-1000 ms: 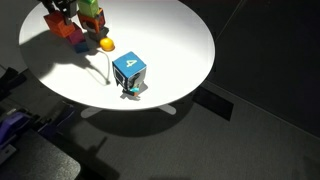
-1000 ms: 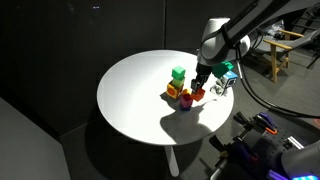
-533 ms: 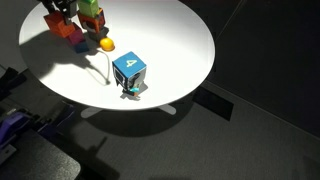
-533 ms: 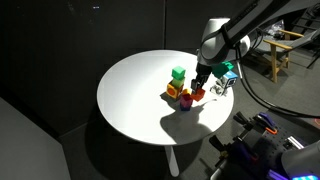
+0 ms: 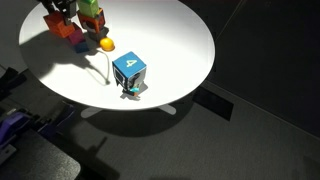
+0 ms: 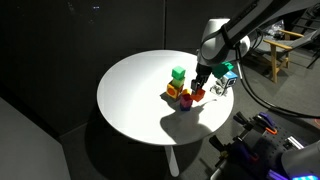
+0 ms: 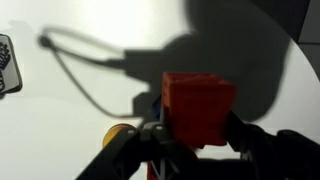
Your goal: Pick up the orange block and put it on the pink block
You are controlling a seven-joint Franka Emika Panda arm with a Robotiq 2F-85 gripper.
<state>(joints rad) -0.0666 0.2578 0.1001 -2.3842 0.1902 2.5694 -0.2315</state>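
My gripper (image 7: 196, 140) is shut on the orange block (image 7: 198, 105), a small orange-red cube that fills the middle of the wrist view between the dark fingers. In an exterior view the gripper (image 6: 200, 86) holds the orange block (image 6: 198, 95) low over the round white table (image 6: 130, 95), right beside the pink block (image 6: 186, 102). I cannot tell whether the two blocks touch. In the exterior view from the opposite side the gripper (image 5: 58, 12) is at the far left edge of the table, over the cluster of blocks. The pink block is hidden in the wrist view.
A green block (image 6: 178, 74) sits on a reddish-orange block (image 6: 178, 88) next to the gripper. A small yellow piece (image 5: 106, 44) lies close by and also shows in the wrist view (image 7: 118, 133). The big blue cube marked "4" (image 5: 129, 73) and a thin shadow (image 5: 104, 68) lie nearer the table's edge.
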